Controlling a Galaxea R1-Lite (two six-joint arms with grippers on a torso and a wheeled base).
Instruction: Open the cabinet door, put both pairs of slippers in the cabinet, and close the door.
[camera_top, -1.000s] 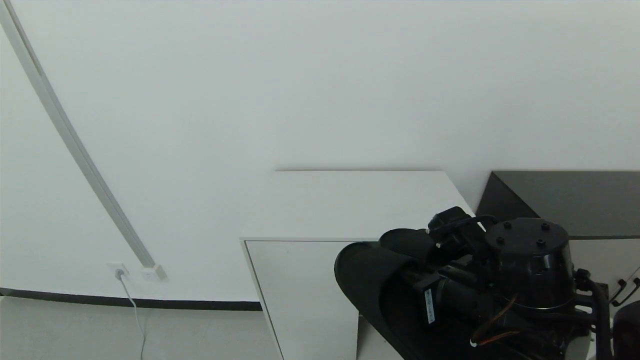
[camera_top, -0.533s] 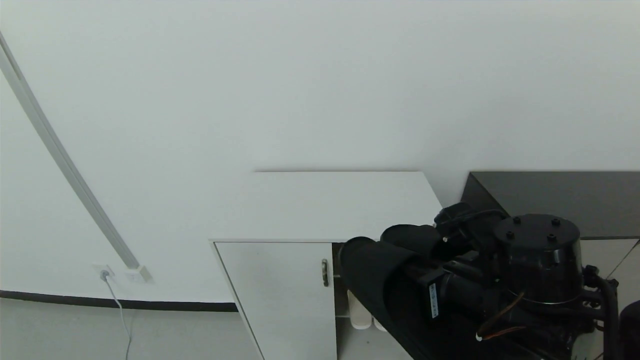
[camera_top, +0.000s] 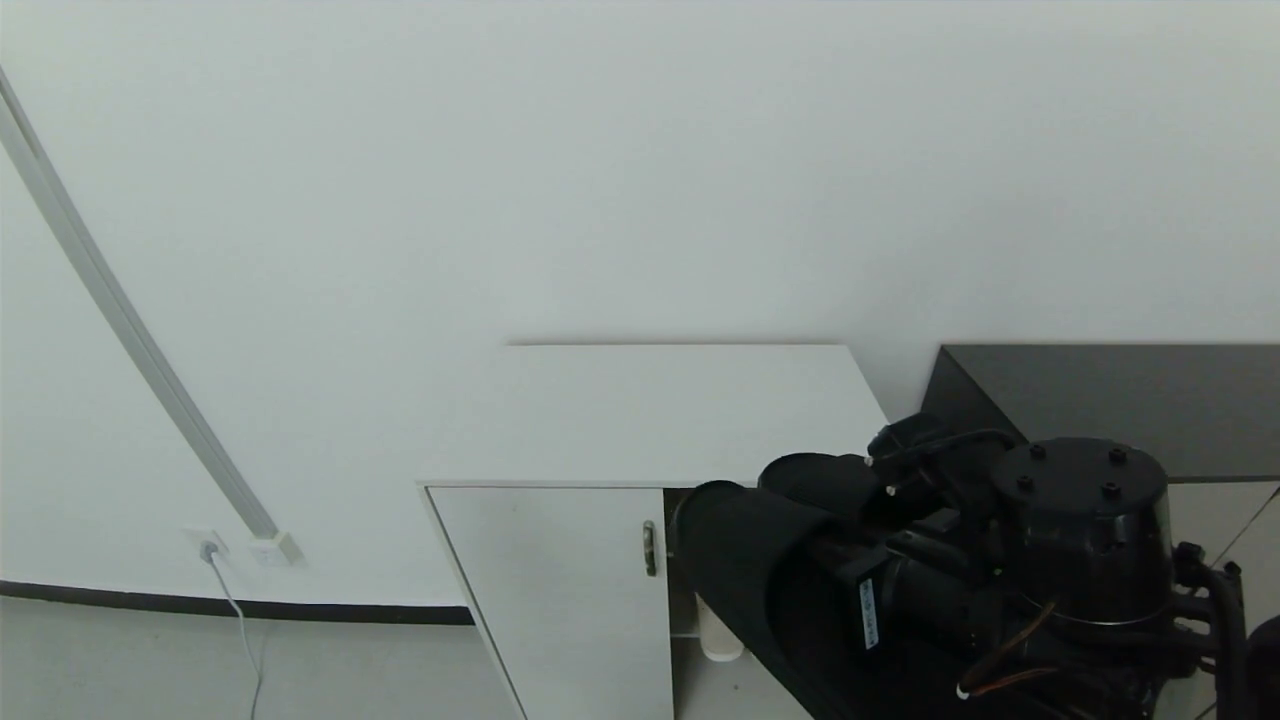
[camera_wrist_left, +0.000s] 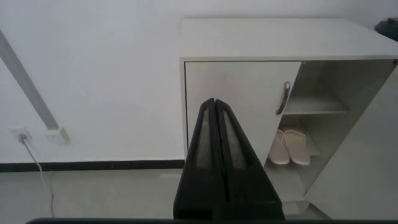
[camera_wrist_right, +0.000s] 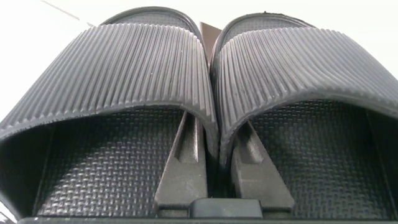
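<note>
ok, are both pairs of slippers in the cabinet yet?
No, the pale slippers sit inside the open cabinet, but the black slippers are clamped in the right gripper.

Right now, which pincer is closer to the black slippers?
Right. The right pincer grips the black slippers; the left pincer, shut, is apart from them, facing the cabinet.
</note>
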